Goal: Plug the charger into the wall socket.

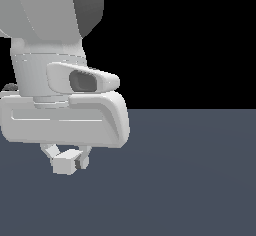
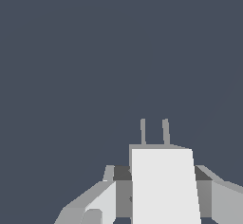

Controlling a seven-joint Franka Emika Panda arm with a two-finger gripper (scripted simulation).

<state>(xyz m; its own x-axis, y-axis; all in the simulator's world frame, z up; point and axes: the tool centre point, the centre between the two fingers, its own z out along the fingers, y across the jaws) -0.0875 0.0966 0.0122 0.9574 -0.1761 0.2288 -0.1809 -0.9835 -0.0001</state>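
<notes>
The charger (image 1: 64, 164) is a small white-grey block held under the arm's hand at the exterior view's left, above the dark floor. My gripper (image 1: 66, 161) is shut on the charger, one finger on each side. In the wrist view the charger (image 2: 163, 185) fills the space between the two fingers (image 2: 122, 190), and its two thin prongs (image 2: 154, 131) stick out ahead over bare floor. The wall socket is out of view in both frames.
A flat dark blue-grey floor (image 1: 190, 180) stretches across the exterior view, with black background above it. The arm's large white hand body (image 1: 65, 122) covers the upper left of that view.
</notes>
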